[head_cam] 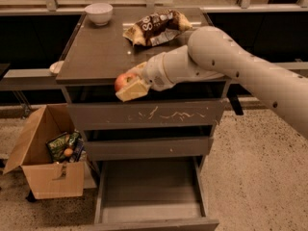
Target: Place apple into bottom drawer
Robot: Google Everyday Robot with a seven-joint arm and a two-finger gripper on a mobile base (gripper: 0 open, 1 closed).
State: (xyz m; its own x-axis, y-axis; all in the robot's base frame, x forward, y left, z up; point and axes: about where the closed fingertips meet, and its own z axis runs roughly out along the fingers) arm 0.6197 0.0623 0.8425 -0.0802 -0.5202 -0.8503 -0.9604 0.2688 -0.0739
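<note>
My gripper [129,84] is shut on the red and yellowish apple [123,80] and holds it in the air just past the front edge of the cabinet top, above the scratched top drawer front. The bottom drawer [151,211] is pulled out far below it, a wide shallow grey-brown tray with nothing in it. The plain middle drawer [147,148] is closed.
A white bowl [98,12] stands at the back left of the cabinet top [96,52]. A brown snack bag [156,27] lies at the back middle. An open cardboard box [45,158] with packets and a small orange ball stands on the floor to the left.
</note>
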